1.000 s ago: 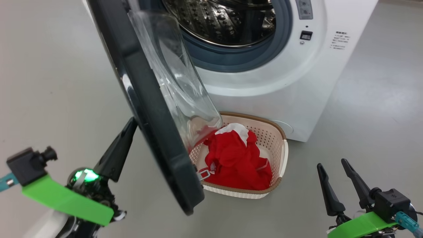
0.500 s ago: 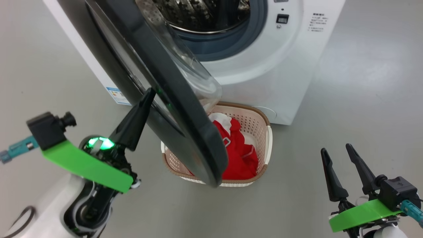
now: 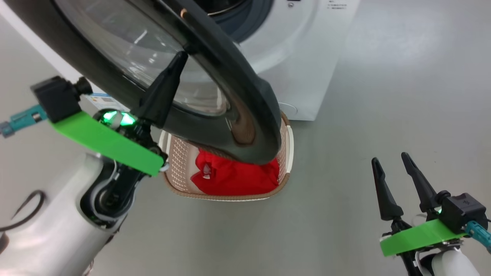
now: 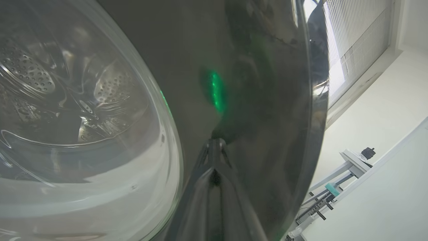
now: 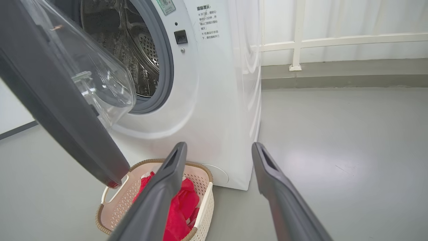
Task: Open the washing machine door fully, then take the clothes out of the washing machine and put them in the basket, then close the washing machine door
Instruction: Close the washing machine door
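My left gripper [image 3: 182, 56] is shut to a single point with nothing between its fingers, and its tip rests on the outer face of the door [image 3: 245, 99], on the glossy black rim just beside the glass; in the left wrist view the tip [image 4: 216, 143] meets its own reflection there. The door stands partly open, hanging out from the washer [image 3: 307, 57] and over the basket [image 3: 177, 168]. The basket sits on the floor [image 3: 345, 199] just beside the foot of the washer's front. The red clothes [image 3: 234, 178] lie inside the basket. My right gripper [image 3: 389, 158] is spread wide and empty, fingers up, well apart from the basket on its right.
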Robot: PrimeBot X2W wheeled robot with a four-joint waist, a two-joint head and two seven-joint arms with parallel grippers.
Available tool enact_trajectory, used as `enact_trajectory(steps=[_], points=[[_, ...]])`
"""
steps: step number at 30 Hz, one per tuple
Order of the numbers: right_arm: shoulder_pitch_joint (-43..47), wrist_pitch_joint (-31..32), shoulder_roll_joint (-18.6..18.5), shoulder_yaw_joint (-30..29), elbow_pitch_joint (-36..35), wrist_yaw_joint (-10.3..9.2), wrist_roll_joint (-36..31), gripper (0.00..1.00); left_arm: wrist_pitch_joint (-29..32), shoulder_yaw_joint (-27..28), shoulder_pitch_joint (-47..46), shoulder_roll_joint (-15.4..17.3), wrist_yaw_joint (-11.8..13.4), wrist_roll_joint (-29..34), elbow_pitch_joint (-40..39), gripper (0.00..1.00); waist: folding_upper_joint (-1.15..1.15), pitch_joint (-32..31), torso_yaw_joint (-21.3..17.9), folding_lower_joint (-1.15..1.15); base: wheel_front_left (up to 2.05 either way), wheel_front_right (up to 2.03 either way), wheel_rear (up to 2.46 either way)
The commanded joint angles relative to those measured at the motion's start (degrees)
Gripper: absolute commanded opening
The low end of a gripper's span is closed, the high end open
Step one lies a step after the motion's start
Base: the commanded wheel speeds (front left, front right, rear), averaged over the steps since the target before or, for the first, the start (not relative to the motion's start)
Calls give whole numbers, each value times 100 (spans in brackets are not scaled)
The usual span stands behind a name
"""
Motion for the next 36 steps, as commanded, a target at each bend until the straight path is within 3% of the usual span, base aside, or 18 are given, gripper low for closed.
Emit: enact_trajectory(steps=[1, 36], points=[[-224, -37, 14, 98, -160, 36, -50, 100, -20, 181, -295, 152, -40, 31, -51, 0, 0, 129, -144, 0, 0, 0, 0], [-540, -37, 145, 87, -236, 36, -37, 100, -20, 409, -1840, 182, -40, -67, 1137, 0, 0, 689, -1017, 0, 0, 0, 0]])
